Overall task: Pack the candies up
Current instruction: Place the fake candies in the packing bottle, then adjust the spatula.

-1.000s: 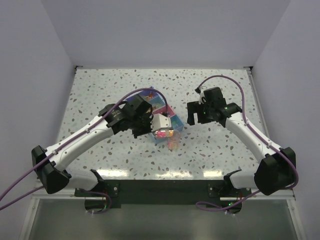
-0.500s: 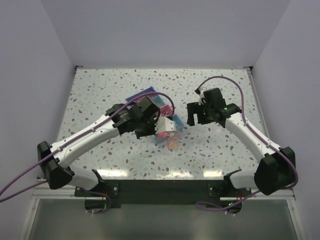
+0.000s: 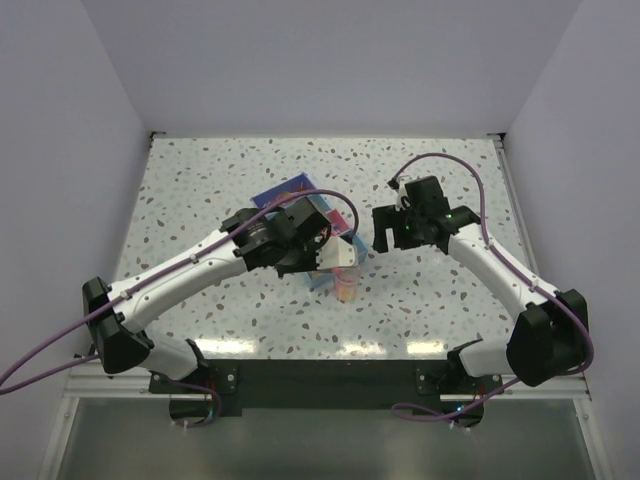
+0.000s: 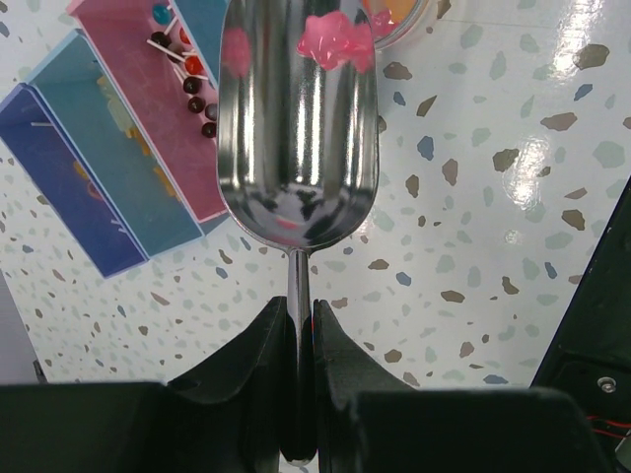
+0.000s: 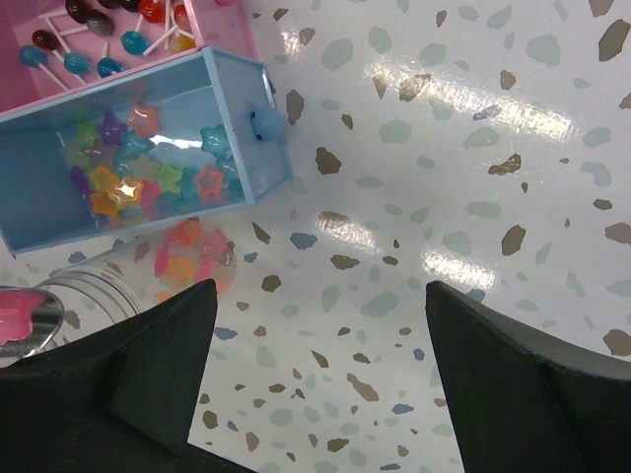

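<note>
Top view: left claw pinched scoop above jar at frame centre, probably tilted to pour. Right claw hung just right of it, spread wide, holding nothing.

Left wrist: handle clamped low in frame; pink candy at scoop lip, top.

Right wrist: candies heaped in blue box, upper left; some inside jar.

Speckled table, glare patches, plain pale walls.

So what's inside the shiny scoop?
A pink candy sits near the front lip of the scoop. The rest of its bowl looks bare. Whatever lies under the scoop is covered.
</note>
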### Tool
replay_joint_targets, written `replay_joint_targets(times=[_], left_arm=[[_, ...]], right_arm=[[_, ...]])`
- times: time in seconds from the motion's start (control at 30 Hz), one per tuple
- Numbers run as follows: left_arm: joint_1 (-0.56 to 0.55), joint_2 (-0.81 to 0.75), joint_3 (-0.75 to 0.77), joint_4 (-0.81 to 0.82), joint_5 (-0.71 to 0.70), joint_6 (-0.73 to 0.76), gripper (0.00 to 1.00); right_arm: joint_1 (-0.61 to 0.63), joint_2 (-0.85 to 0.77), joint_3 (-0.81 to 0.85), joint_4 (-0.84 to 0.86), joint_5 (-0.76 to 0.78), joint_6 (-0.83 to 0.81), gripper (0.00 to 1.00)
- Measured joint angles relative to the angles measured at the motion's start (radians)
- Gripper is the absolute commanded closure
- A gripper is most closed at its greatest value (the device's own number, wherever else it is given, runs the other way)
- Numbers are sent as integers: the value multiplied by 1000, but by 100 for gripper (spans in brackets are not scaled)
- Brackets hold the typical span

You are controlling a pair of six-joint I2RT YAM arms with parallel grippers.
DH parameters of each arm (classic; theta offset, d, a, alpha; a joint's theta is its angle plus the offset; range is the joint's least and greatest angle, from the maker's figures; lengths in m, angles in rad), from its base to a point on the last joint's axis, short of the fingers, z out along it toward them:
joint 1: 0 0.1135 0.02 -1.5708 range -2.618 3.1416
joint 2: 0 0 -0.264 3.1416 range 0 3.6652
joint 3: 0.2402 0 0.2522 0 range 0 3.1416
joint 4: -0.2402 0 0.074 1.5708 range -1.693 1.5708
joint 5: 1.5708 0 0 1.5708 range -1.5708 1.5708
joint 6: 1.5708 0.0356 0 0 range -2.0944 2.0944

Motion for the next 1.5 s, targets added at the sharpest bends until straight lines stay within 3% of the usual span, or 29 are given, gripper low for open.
replay_joint_targets(times=[0.6, 0.7, 0.83, 0.93, 1.07, 1.5], left_arm=[[-35, -6, 27, -12, -40, 0, 100], [7, -50, 14, 15, 1, 0, 100], [146, -113, -31, 84, 77, -1, 100], [220, -143, -87, 142, 128, -12, 100], [240, -147, -151, 218, 189, -43, 100], [294, -169, -282, 501, 317, -167, 100]], right_arm=[[0, 1, 2, 1, -22, 0, 11], [0, 1, 17, -1, -48, 2, 11], [-16, 3, 71, 2, -114, 14, 11], [-42, 8, 126, 21, -194, 42, 16], [-58, 42, 187, 89, -315, 108, 27], [-57, 178, 145, 289, -579, 281, 56]])
